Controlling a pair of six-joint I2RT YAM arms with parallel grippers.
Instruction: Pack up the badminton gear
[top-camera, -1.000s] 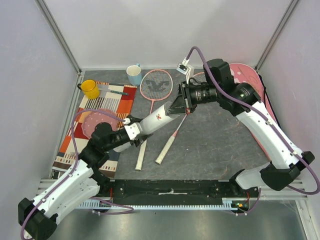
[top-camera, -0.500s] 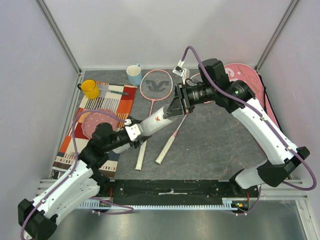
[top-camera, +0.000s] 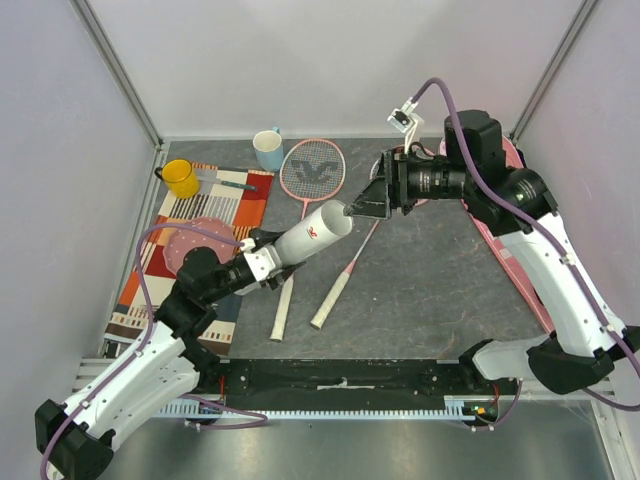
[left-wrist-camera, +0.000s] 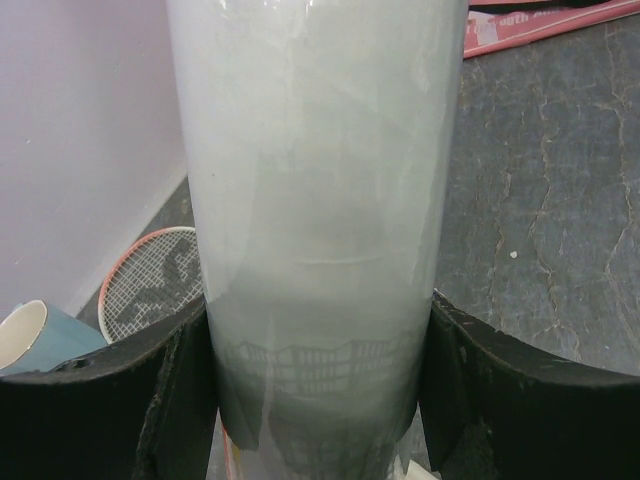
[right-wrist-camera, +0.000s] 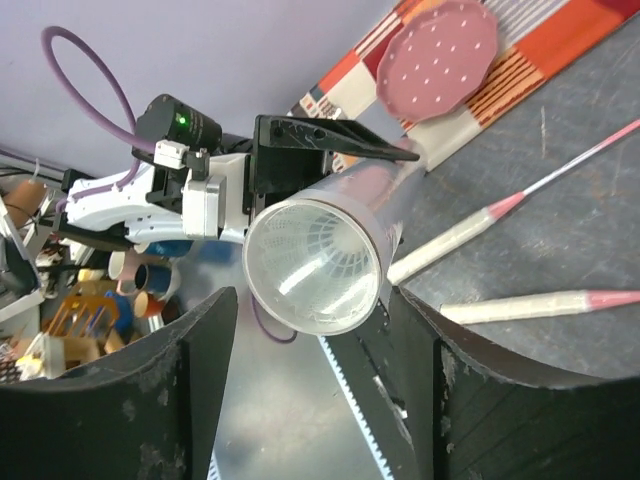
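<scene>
The dark grey, stone-patterned table (top-camera: 430, 290) carries a striped mat (top-camera: 250, 205) along its left side, with a yellow mug (top-camera: 180, 178) at the mat's far corner. A blue mug (top-camera: 268, 150) stands at the far edge. Mid-table lies a pink-framed racket (top-camera: 313, 167), with a second racket (top-camera: 335, 297) just beside it. A pink racket bag (left-wrist-camera: 540, 25) lies on the right.

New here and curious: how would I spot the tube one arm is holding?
Start at the dark grey table and find the left gripper above its left half. Clamped there is a long white plastic tube, tilted up off the table, its open mouth facing the right gripper. Unlike the thin white racket handles lying below, it is fat, hollow and raised.
</scene>
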